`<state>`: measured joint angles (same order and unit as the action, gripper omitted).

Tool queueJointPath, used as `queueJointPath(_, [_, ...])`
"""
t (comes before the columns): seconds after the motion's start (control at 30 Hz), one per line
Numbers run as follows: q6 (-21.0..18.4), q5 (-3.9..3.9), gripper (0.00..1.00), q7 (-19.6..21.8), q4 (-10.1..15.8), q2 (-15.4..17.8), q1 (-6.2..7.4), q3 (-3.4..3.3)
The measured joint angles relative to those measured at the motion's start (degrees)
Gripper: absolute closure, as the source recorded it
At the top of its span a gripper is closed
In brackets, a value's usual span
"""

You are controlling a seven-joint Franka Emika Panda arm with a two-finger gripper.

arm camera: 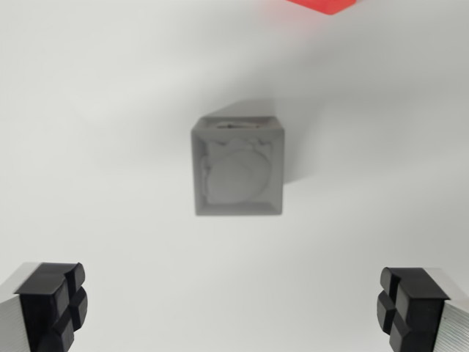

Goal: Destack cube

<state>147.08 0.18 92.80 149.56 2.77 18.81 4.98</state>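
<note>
While the gripper (234, 308) hangs with its two black-padded fingers (53, 302) spread wide apart at the bottom corners of the wrist view, the grey cube (238, 167) sits on the white counter (95, 147) above the gap between them, near the middle of the picture and clear of both fingers. Its top face carries a rounded relief. A red object (326, 6) shows partly at the top edge, well apart from the cube.

Single wrist view, looking straight down past gripper (234, 308) fingertips onto white table (88, 147), fairly near.
</note>
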Motion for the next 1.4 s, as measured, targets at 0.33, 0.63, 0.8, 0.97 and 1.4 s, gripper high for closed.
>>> queueJointPath(0.33, [-7.2,0.65,0.00,-0.6,-1.4,5.8,0.04,0.00])
queueJointPath(0.63, [-13.3,0.97,0.00,-0.8,-3.4,9.8,0.05,0.00])
queueJointPath(0.8, [-16.1,1.07,0.00,-0.9,-4.6,11.5,0.05,-0.02])
queueJointPath(0.97, [-18.8,1.14,0.00,-1.0,-5.8,13.0,0.05,-0.06])
queueJointPath(1.4, [-23.2,1.23,0.00,-1.0,-8.1,15.1,0.05,-0.14])
